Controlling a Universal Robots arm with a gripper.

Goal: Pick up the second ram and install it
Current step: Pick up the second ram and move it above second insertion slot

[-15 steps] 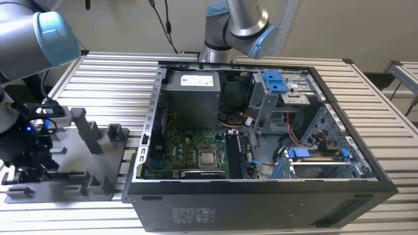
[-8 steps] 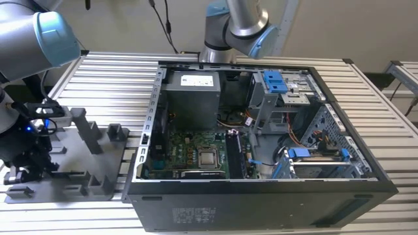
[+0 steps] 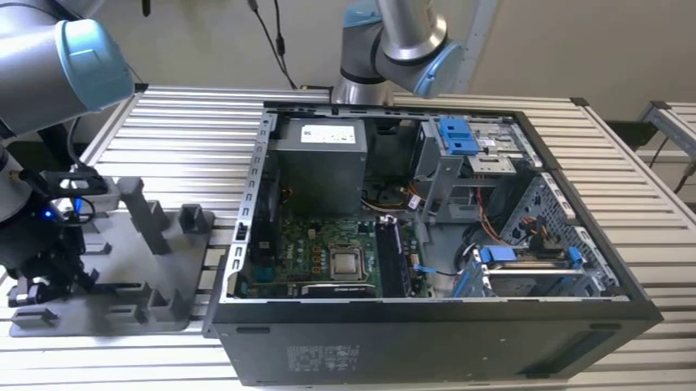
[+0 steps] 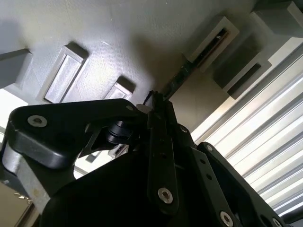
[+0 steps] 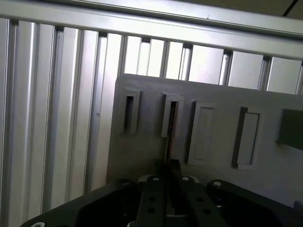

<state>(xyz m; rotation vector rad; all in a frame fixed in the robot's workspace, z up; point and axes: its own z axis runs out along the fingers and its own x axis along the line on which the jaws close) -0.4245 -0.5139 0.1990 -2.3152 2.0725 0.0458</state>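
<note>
1. As it stands on its thin edge above the grey tray (image 5: 142, 151), the ram (image 5: 171, 130) is a dark, narrow strip. Its long axis runs level with the tray's face.
2. That axis points straight away from the gripper (image 5: 173, 165) toward a slotted block (image 5: 164, 127). It runs roughly parallel to the slats of the table (image 5: 57, 118).
3. The far end of the ram sits in the slot of that block, and the near end reaches the gripper's tips.
4. In the first wrist view the gripper is drawn in narrow, pinching the ram's near end between its tips. The ram is in line with the gripper's own middle.
5. In the second wrist view the ram (image 4: 179, 76) leads from the gripper (image 4: 154, 101) out to the same block (image 4: 222, 21). Its dark edge shows inside the slot.
6. More blocks stand in a row beside the one holding the ram. One of them (image 5: 129, 111) has an open slot, and another (image 5: 201, 132) is just beside the ram's block on the other side.
7. In the exterior view the tray (image 3: 120, 322) lies at the lower left of the frame on the table. The gripper (image 3: 31, 287) is down over the tray's left end, below the arm (image 3: 49, 65).
8. An open computer case (image 3: 435, 342) fills the centre and right of the exterior view, just beside the tray and well apart from the ram.
</note>
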